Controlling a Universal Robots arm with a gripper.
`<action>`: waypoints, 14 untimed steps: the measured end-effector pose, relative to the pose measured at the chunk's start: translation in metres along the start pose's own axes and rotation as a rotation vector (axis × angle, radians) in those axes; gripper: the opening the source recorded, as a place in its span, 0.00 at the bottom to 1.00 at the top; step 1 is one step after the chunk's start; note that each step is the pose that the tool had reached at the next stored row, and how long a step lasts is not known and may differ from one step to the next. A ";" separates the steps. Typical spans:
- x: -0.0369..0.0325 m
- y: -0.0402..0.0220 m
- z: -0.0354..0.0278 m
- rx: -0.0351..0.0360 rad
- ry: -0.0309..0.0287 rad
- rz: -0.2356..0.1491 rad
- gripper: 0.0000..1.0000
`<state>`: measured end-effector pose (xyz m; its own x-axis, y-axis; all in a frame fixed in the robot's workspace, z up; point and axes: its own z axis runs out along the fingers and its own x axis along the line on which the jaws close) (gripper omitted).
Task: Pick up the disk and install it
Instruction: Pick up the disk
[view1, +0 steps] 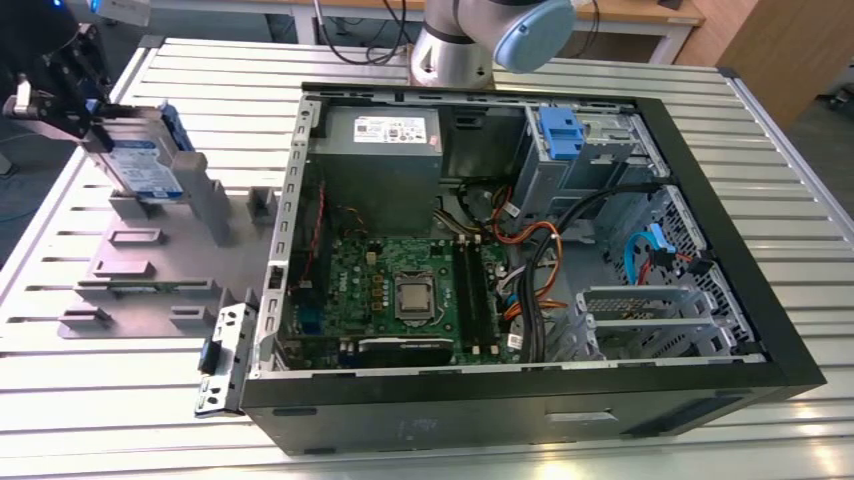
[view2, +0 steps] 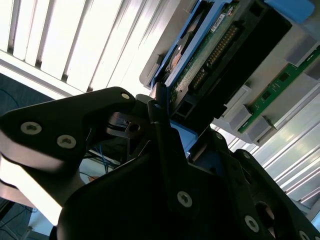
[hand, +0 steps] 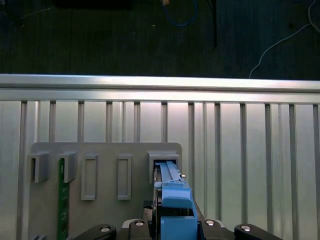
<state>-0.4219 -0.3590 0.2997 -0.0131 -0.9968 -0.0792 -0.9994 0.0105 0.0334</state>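
Observation:
The disk (view1: 144, 165) stands on edge in a slot of the grey fixture plate (view1: 134, 272), at the exterior view's far left. Its white-and-blue label faces the camera and its blue side bracket (hand: 176, 200) points up toward the wrist. My gripper (view1: 91, 122) sits on the disk's upper end, shut on the blue bracket. In the second wrist view my gripper (view2: 165, 112) clamps the bracket, and the disk's (view2: 210, 47) green circuit board and black connector show beyond it. Whether the disk has left its slot (hand: 164, 161) I cannot tell.
The open computer case (view1: 747, 330) lies on the slatted aluminium table (view1: 120, 400), with a blue-latched drive bay (view1: 558, 132), grey power-supply box (view1: 380, 135) and motherboard (view1: 400, 290). A green memory stick (hand: 62, 200) stands in another fixture slot. The arm's base (view1: 461, 45) is behind the case.

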 end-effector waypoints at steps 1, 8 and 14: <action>0.0000 0.0000 -0.0004 0.0000 0.0000 0.000 0.37; -0.0004 0.0001 -0.0045 -0.0002 0.0001 0.000 0.37; -0.0007 0.0003 -0.0095 -0.0002 0.0001 0.000 0.37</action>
<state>-0.4219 -0.3590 0.3092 -0.0131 -0.9968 -0.0792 -0.9994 0.0104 0.0336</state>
